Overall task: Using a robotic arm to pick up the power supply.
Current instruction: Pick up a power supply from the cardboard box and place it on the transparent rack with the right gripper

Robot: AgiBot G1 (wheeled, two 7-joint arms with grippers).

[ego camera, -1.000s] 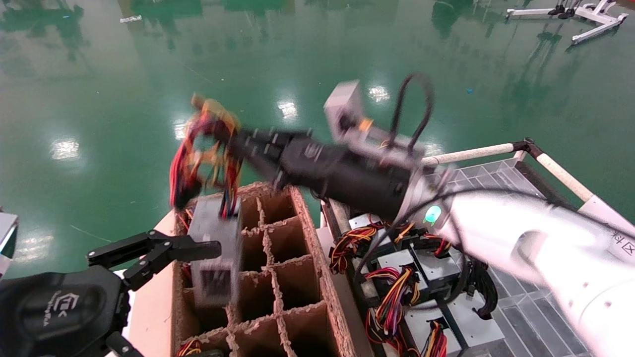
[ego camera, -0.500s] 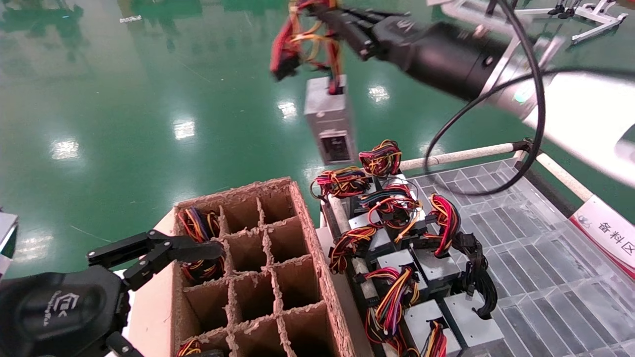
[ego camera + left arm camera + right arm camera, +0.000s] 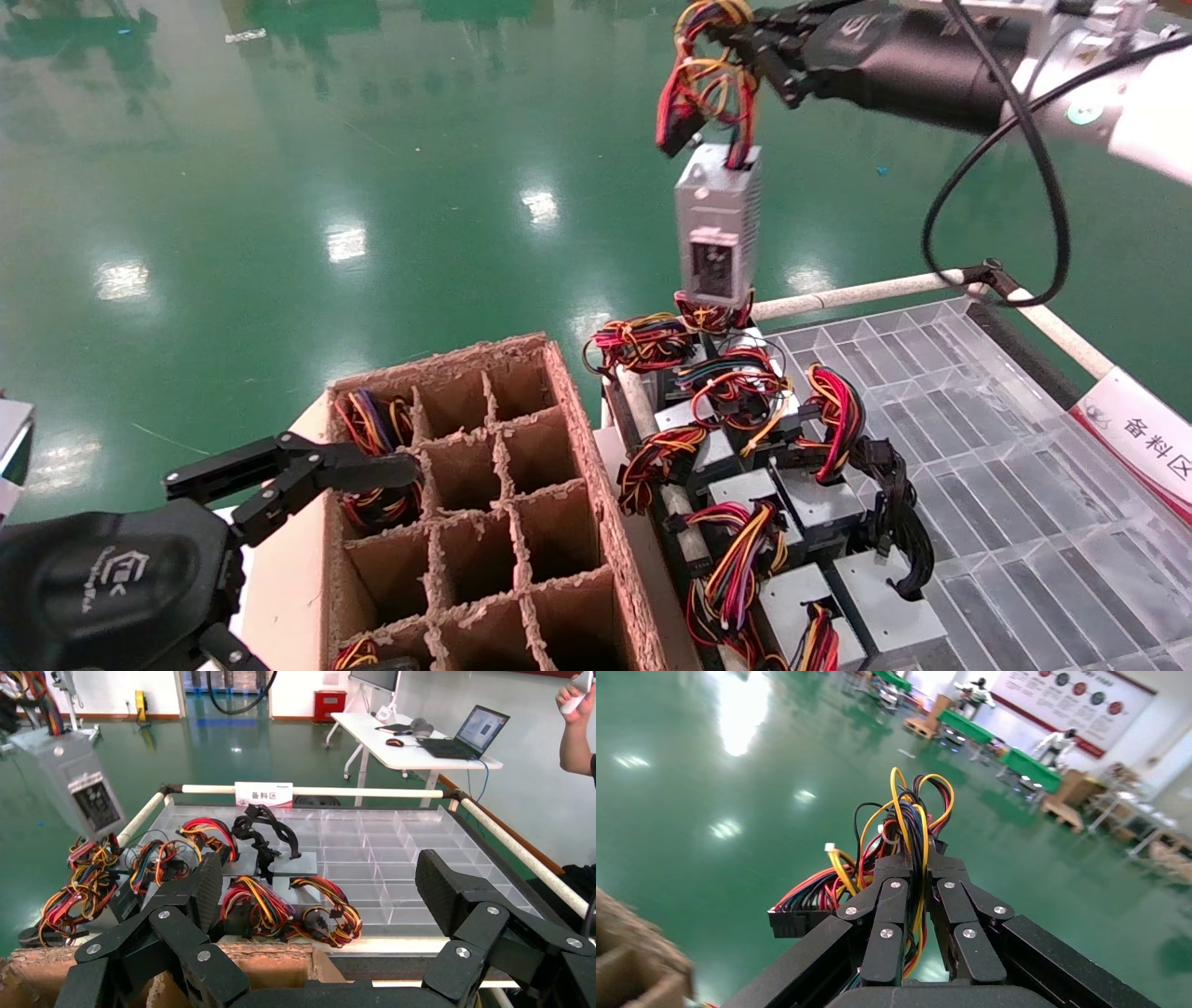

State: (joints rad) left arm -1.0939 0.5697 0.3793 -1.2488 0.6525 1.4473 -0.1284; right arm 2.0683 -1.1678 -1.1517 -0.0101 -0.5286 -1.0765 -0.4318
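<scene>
Head view: right tool of the robotic arm is clenched on the wire bundle of the power supply, high above the far end of the parts tray. The grey box hangs straight below the tool from its wires — long axis vertical, socket face toward the camera, free of the other power supplies lying in the tray beneath it. Right wrist view confirms fingers pinched together on the yellow, red and black leads. Left tool released, parked over the near-left corner of the divided cardboard box — the right arm is the one carrying the load. Red-and-white sign on the tray edge reads 备料区; the left tool body bears a white logo, not legible
</scene>
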